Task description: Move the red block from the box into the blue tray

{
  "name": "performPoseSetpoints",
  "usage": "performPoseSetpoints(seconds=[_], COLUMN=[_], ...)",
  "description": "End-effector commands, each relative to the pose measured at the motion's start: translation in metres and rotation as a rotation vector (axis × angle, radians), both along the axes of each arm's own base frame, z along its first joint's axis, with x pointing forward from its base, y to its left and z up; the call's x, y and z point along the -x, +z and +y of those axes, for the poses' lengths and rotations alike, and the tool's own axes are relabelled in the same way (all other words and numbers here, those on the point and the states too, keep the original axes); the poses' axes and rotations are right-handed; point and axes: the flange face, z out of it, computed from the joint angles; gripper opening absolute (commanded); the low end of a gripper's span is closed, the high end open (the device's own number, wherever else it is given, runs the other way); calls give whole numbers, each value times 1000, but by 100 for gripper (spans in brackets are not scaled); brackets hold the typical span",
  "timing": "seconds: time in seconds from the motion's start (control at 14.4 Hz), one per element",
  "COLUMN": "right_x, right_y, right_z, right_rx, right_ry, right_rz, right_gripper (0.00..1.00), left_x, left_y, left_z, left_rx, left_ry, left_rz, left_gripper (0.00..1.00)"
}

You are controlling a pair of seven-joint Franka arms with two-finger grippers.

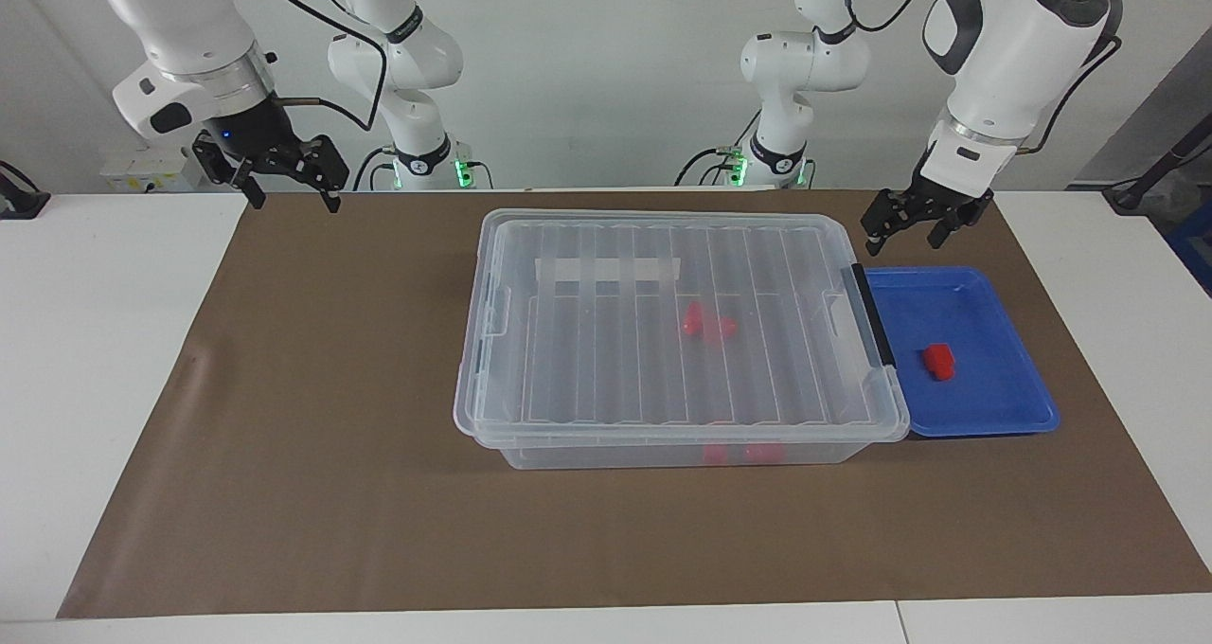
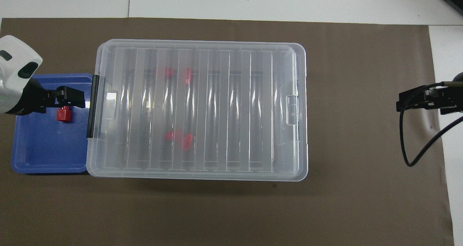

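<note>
One red block point(image 1: 939, 361) lies in the blue tray point(image 1: 989, 402), which stands against the black-handled end of the box point(image 1: 606, 369) at the left arm's end of the table. In the overhead view the block point(image 2: 63, 114) sits in the tray point(image 2: 43, 148). The box point(image 2: 224, 112) has its clear lid on. More red blocks point(image 1: 708, 325) show through the lid, and others point(image 2: 168, 72) lie by the wall farther from the robots. My left gripper point(image 1: 904, 237) is open and empty, raised over the tray point(image 2: 70, 97). My right gripper point(image 1: 294, 199) is open, empty and waiting.
A brown mat point(image 1: 331, 417) covers the table's middle, with white table top point(image 1: 95, 341) around it. My right gripper point(image 2: 423, 103) hangs over the mat's edge at the right arm's end, with a black cable point(image 2: 416, 148) looping below it.
</note>
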Motion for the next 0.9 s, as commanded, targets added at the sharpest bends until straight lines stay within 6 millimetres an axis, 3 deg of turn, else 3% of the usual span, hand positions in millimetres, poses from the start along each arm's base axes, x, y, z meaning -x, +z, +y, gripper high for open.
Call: performPoseSetpoints(seconds=[0.0, 0.83], right_x=[5, 6], right_y=[1, -3], right_z=[-2, -5], right_rx=[-25, 14], right_ry=[-30, 4], right_rz=[-9, -12], right_gripper=[100, 100], left_x=[7, 7], left_y=[5, 5], left_z=[2, 2], left_rx=[11, 12], left_ry=[12, 12], left_rz=[5, 5], left_gripper=[100, 100])
